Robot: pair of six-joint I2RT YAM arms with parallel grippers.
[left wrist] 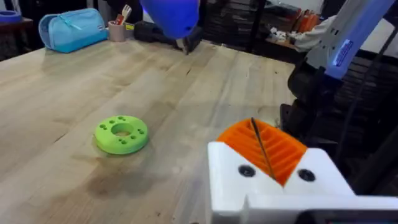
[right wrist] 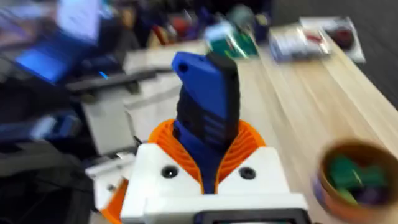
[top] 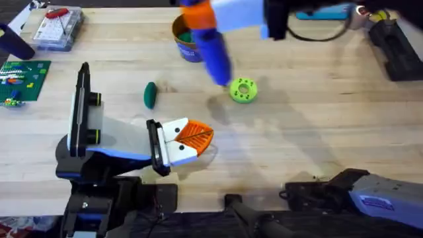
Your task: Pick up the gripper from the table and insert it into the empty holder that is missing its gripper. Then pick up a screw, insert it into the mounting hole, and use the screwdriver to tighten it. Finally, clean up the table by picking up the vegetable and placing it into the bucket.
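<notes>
The vegetable [top: 150,94] lies on the counter [top: 317,139] to the far side of the left claw [top: 197,135], off toward that arm's own side, its long axis running roughly away from the arm bases. The left claw rests low on the counter, its orange pads [left wrist: 264,148] pressed together on nothing. Farther right and well beyond it, the right claw [right wrist: 208,171] is clamped on the screwdriver [top: 213,47], hanging just beside the bucket [top: 187,43]. I judge the left claw is much the nearer to the vegetable.
</notes>
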